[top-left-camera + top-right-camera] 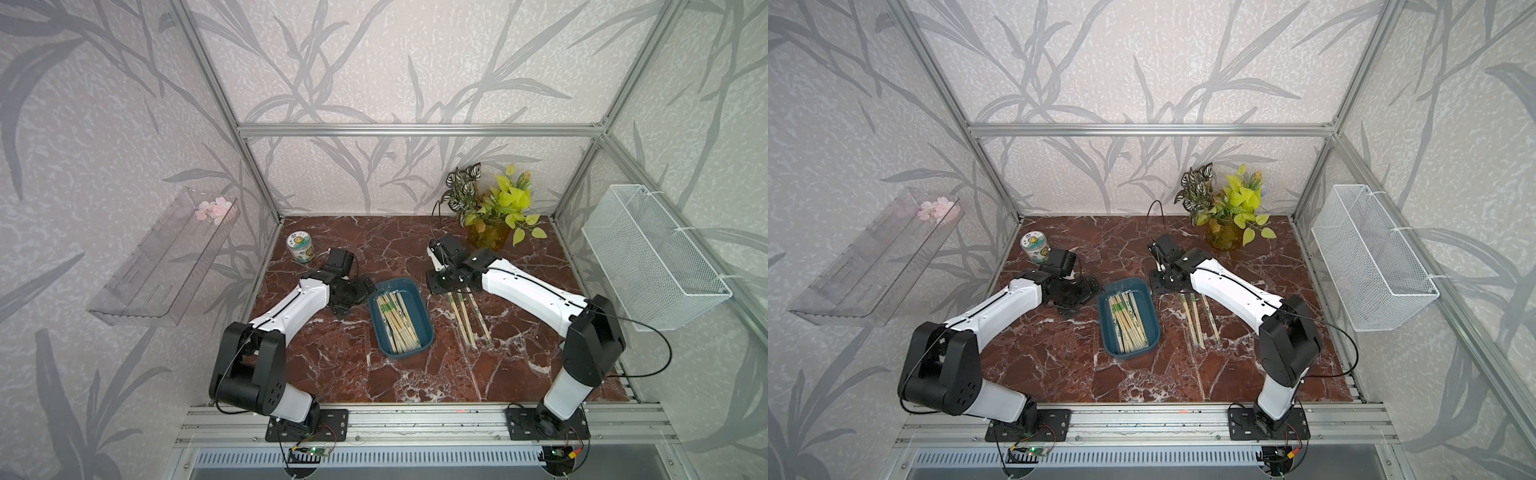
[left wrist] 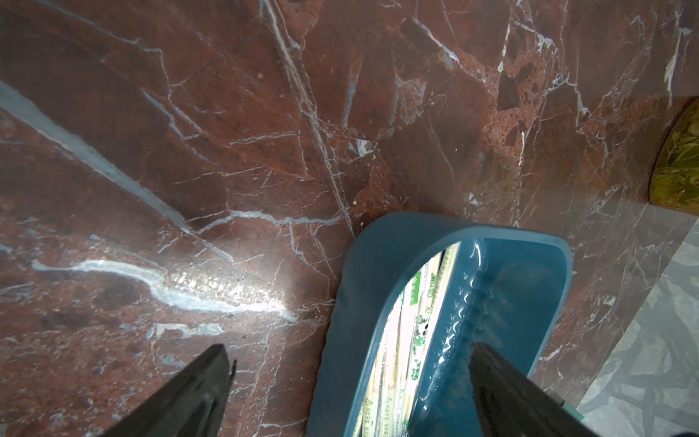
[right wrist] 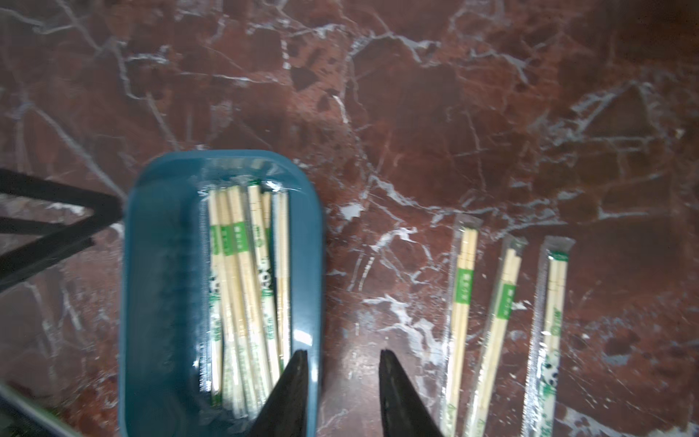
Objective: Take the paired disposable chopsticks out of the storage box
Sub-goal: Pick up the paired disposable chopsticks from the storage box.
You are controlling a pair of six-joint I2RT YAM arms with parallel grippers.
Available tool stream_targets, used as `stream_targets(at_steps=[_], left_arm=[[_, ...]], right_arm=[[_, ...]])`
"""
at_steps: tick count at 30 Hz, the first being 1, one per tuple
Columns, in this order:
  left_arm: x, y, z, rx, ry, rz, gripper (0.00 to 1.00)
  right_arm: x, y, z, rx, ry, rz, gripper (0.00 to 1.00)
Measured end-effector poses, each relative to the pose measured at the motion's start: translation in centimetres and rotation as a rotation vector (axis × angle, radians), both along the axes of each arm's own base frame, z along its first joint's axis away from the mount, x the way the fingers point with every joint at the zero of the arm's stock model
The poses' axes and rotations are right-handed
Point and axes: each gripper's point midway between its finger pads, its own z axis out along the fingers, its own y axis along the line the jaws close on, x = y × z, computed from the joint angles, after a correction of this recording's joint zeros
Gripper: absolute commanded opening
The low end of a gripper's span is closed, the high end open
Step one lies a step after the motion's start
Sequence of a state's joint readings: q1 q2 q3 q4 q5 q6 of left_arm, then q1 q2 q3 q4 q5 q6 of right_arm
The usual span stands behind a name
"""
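Right gripper point(image 3: 342, 353) hangs open, empty, over the storage box point(image 3: 159, 265) rim, mid-worktop; left gripper point(image 2: 350, 348) gapes astride its wall. Paired disposable chopsticks point(image 3: 246, 272) seem light, stiff, slippery-wrapped: pinch mid-length.

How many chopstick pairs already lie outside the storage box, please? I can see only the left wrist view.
Observer: Three wrapped pairs lie side by side on the table, on the right arm's side of the storage box.
Operator: Thank you. Is the right gripper holding a pair?
Observer: No. The right gripper is open and empty, over the table beside the box.
Operator: What else on the table does my view miss?
Observer: A small lidded jar stands upright near the back left corner.
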State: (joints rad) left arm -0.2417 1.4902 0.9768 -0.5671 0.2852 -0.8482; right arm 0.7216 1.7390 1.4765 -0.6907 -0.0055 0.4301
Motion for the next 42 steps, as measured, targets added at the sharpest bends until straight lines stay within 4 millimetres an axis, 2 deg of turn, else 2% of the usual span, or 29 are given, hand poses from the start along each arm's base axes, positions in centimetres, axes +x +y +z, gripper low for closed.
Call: stream_targets(at_steps=[3,5,12,19,25,42], left_arm=[[0.0,0.1,-0.1,0.002,0.003,0.004,0.99],[0.1,0.4,-0.1,0.003,0.003,0.011,0.99],[0.4,1.3,-0.1,0.004,0.002,0.037,0.99],[0.6,2.2,-0.3,0.007,0.004,0.056,0.99],[0.2,2.5,-0.7,0.01,0.018,0.064,0.99],[0.2,2.4,-0.7,0.004,0.02,0.062,0.99]], right_arm=[[-0.7,2.4,0.9,0.025,-0.01,0.052,0.34],[-1.2,3.7,0.6,0.027,-0.002,0.082,0.34],[-3.5,6.3,-3.4,-0.033,0.069,0.156,0.34],[-4.7,7.1,-7.1,-0.097,0.127,0.189,0.33],[-4.4,7.4,-9.4,-0.142,0.154,0.198,0.31],[-4.1,7.2,-12.5,-0.219,0.187,0.216,0.22]])
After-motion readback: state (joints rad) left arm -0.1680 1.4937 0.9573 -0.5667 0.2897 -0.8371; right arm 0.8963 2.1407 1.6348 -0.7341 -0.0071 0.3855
